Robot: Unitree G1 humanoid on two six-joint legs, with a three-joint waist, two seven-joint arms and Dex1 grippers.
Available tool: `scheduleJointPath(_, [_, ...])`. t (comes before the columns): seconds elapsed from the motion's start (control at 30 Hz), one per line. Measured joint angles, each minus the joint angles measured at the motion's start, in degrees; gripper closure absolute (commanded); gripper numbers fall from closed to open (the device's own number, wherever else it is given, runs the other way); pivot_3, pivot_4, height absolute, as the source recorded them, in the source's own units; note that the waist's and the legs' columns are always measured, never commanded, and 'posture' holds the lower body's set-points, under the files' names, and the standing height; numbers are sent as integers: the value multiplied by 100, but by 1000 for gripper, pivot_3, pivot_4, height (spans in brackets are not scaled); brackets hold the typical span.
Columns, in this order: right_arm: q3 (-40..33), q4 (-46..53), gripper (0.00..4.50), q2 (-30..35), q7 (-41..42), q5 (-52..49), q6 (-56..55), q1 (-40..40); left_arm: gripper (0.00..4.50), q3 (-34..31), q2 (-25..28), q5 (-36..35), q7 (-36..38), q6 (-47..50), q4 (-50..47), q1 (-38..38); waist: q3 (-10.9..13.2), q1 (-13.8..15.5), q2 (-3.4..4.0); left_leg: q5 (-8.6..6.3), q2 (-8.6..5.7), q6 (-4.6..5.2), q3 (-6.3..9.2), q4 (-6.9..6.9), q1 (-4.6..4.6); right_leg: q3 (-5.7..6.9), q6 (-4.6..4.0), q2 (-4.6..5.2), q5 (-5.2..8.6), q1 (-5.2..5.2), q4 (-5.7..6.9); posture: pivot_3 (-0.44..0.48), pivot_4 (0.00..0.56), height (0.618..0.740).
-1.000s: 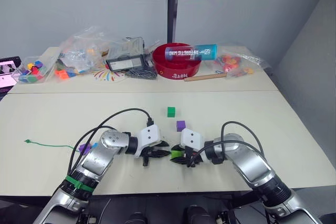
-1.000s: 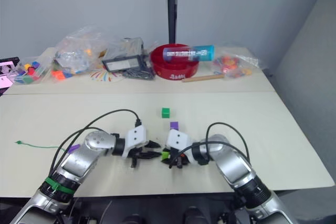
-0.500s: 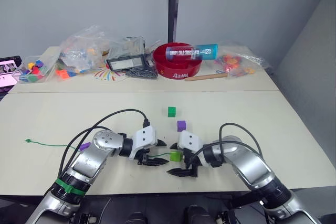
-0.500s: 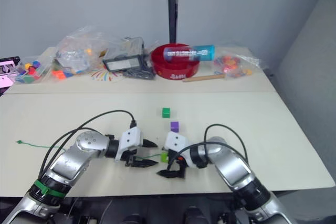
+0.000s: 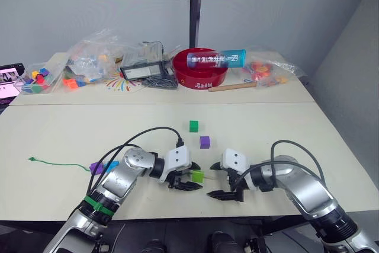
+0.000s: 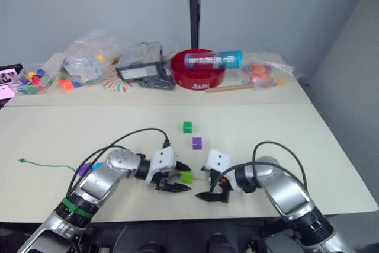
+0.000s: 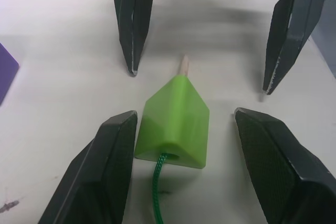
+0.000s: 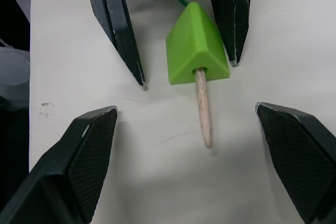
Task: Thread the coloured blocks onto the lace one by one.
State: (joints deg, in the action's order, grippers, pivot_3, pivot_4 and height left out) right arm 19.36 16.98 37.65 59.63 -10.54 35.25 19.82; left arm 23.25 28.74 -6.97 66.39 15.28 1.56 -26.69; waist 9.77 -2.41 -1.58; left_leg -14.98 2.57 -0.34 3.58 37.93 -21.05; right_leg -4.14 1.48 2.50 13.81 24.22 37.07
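**Lace carries the light green block; two cubes plainly wait loose**

Lace (image 5: pixel 56 164) runs across the tabletop (image 5: pixel 296 128) in the left eye view, from a knotted end far on the robot's left toward the two grippers near the front edge. A purple block (image 5: pixel 95 167) and a blue block (image 5: pixel 112 164) sit on its line beside the left forearm; whether they are threaded or only lying against it cannot be told. The light green block (image 5: pixel 197 176) lies at the left gripper (image 5: pixel 188 180), which is spread wide. The right gripper (image 5: pixel 223 185) is just beside it, also spread and holding nothing. A dark green block (image 5: pixel 193 126) and a second purple block (image 5: pixel 204 141) stand loose, farther back and well apart from the lace.

The right eye view gives the same layout.

In the left wrist view, the light green block rests on the tabletop between the open fingers (image 7: pixel 105 177). The green cord enters its near hole and the pale stiff tip (image 7: pixel 184 65) pokes out the far side.

In the right wrist view, the tip sticks clear of the block, between that gripper's own spread fingers (image 8: pixel 79 161).

By my judgement one block is surely threaded, two may be, and two remain; the light green one still wants sliding down the cord.
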Motion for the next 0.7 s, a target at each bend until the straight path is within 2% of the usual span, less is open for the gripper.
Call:
scheduleJointPath(0.2, [30,-156,0,-110,-85,21,-96,78,3135,23,-17,113,-63,-237,164,-79,-1,-3,1,0,0,0,0,1,2,-1,0,0,0,-2,0,0,150,731])
scheduleJointPath(0.33, [60,-198,0,-114,-92,30,-113,125,3158,29,-13,116,-62,-241,163,-73,-1,-1,1,0,0,0,0,1,1,0,0,0,0,-2,0,0,150,731])
scheduleJointPath(0.43, [70,-270,778,-133,-102,36,-167,154,3158,29,-2,115,-57,-239,159,-71,-1,-4,1,0,0,0,0,1,2,0,0,0,0,-2,0,0,150,731])
scheduleJointPath(0.7, [207,-484,3474,-158,-91,226,-412,287,3158,31,11,115,-36,-239,156,-72,-1,-7,1,0,1,0,0,1,5,0,0,-1,0,-4,1,0,150,731])
